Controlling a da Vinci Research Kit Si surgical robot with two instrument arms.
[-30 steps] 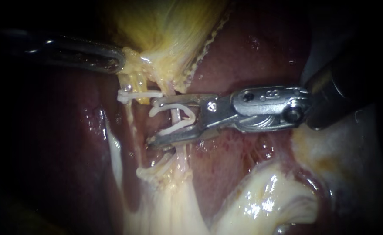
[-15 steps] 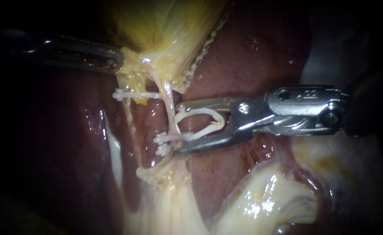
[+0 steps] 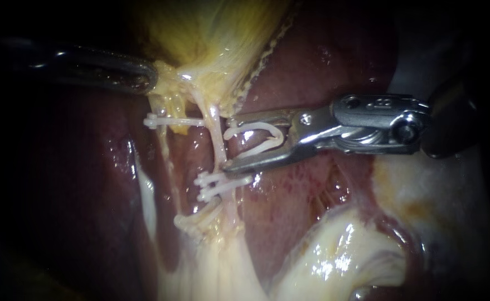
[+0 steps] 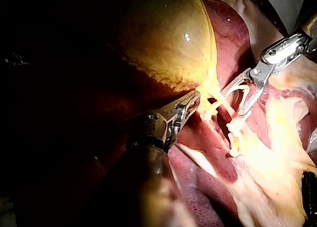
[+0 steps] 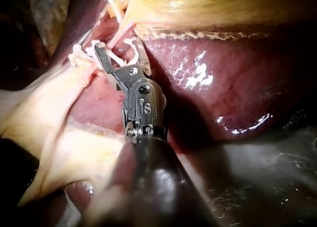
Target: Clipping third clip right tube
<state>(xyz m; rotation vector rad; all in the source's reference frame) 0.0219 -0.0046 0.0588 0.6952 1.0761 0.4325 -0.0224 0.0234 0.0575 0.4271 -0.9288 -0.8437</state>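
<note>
White open plastic clip (image 3: 256, 139) waits just right of the pale right tube (image 3: 216, 134); the third clip is not yet closed.
Silver right instrument (image 3: 227, 144) has its end effector spread, both halves cradling that clip, its tips beside the tube rather than around it. Two shut white clips (image 3: 217, 187) cross the tube on the near side. Dark left instrument (image 3: 151, 78), at far left, has its end effector pinching the yellow gallbladder (image 3: 211, 33). What is left, I judge: advance around the tube, then squeeze.

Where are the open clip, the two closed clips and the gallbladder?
open clip (image 3: 256, 126), endoscope view, its upper arm.
closed clips (image 3: 219, 181), endoscope view, middle of the upper one.
gallbladder (image 3: 211, 33), endoscope view, its yellow wall.
</note>
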